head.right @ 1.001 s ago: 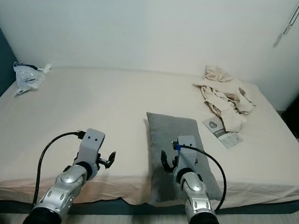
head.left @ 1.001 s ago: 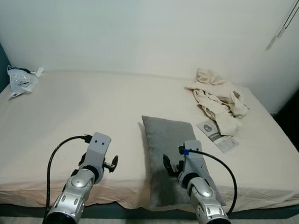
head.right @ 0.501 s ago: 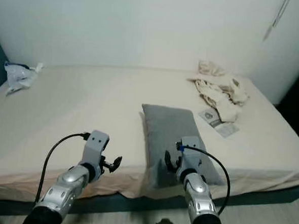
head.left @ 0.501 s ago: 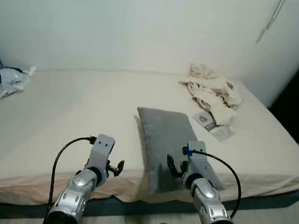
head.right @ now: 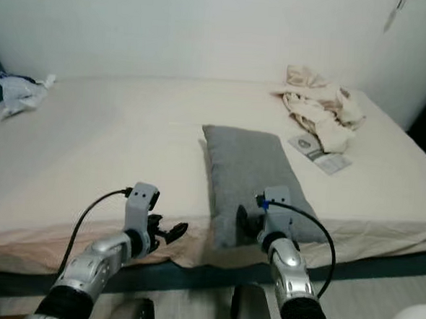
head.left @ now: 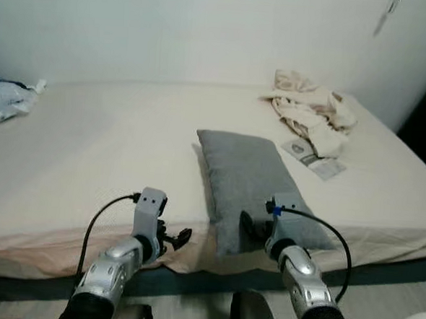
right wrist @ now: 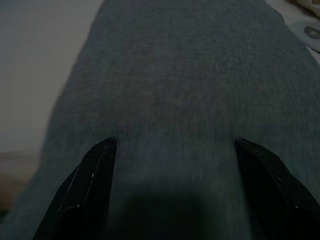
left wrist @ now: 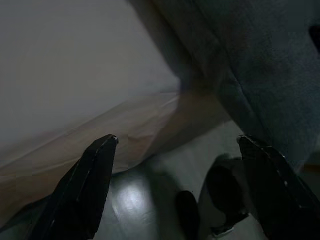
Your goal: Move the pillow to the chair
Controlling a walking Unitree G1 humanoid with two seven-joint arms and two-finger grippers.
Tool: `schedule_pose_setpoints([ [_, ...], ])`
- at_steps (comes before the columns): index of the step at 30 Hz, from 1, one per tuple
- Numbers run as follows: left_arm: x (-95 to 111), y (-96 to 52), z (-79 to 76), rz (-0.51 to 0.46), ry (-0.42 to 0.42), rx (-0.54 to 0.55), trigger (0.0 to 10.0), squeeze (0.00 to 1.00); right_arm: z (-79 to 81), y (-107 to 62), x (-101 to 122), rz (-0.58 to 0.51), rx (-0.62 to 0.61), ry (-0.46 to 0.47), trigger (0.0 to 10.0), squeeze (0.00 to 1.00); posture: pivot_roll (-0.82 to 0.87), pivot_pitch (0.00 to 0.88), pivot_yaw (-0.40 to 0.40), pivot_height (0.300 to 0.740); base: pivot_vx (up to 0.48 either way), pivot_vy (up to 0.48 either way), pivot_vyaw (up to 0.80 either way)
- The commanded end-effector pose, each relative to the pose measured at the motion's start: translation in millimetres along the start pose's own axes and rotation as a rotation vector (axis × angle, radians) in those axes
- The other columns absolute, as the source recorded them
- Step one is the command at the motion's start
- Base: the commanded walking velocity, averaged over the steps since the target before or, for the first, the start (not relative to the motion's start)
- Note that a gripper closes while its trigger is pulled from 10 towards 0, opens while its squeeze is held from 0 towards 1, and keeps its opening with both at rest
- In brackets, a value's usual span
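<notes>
Right fingers [right wrist: 95, 185] spread over grey pillow [head.left: 251, 180] near end, left fingers [left wrist: 92, 185] spread beside it

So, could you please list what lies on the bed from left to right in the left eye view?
Crumpled plastic bag → grey pillow → paper leaflet; the heap of cream clothes sits behind the leaflet, so its place is unclear.
</notes>
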State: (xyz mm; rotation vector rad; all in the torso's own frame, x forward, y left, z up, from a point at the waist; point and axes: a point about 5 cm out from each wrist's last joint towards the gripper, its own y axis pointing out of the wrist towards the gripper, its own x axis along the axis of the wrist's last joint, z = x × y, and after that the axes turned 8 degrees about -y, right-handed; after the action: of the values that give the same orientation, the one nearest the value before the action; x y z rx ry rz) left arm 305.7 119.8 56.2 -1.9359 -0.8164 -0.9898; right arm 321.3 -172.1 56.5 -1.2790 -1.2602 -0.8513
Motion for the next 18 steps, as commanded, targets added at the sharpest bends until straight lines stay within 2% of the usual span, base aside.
schedule_pose_setpoints([
  [1,1.6,0.2,1.2,0.007,-0.054,-0.016,10.0,0.0,-4.8,0.9,2.1,-0.003,-0.013,-0.016,10.0,0.0,-0.05,0.104,-0.009,0.583,0.0,0.0,0.0],
  [6,6.3,0.2,1.0,-0.004,-0.133,-0.04,10.0,0.0,-9.2,1.9,8.9,-0.035,0.002,-0.042,10.0,0.0,-0.05,0.123,0.0,0.568,0.0,0.0,0.0],
  [8,8.8,-0.5,1.1,-0.014,-0.177,-0.055,10.0,0.0,-17.0,2.9,18.0,-0.076,-0.01,-0.049,10.0,0.0,-0.05,0.127,0.004,0.563,0.0,0.0,0.0],
  [9,9.6,-0.8,1.0,-0.015,-0.191,-0.062,10.0,0.0,-27.4,2.5,26.3,-0.116,-0.035,-0.017,10.0,0.0,-0.05,0.129,0.004,0.563,0.0,0.0,0.0],
  [11,9.6,-0.9,0.9,-0.014,-0.189,-0.062,10.0,0.0,-32.0,1.9,29.1,-0.131,-0.05,0.0,10.0,0.0,-0.05,0.129,0.004,0.563,0.0,0.0,0.0],
  [13,6.2,-1.5,0.5,0.013,-0.125,-0.06,10.0,0.0,-53.8,-3.3,29.9,-0.141,-0.13,0.013,10.0,0.0,-0.04,0.131,0.007,0.563,0.0,0.0,0.0],
  [16,4.2,-1.9,-0.3,0.021,-0.114,-0.06,10.0,0.0,-91.2,-15.2,21.7,-0.1,-0.279,0.027,10.0,0.0,-0.05,0.132,0.01,0.563,0.0,0.0,0.0],
  [17,4.2,-1.9,-0.3,0.021,-0.114,-0.06,10.0,0.0,-91.2,-15.2,21.7,-0.1,-0.279,0.027,10.0,0.0,-0.05,0.132,0.01,0.563,0.0,0.0,0.0],
  [18,4.2,-2.2,0.3,0.018,-0.115,-0.055,10.0,0.0,-102.8,-19.9,20.4,-0.105,-0.316,0.071,10.0,0.0,-0.04,0.132,0.011,0.558,0.0,0.0,0.0],
])
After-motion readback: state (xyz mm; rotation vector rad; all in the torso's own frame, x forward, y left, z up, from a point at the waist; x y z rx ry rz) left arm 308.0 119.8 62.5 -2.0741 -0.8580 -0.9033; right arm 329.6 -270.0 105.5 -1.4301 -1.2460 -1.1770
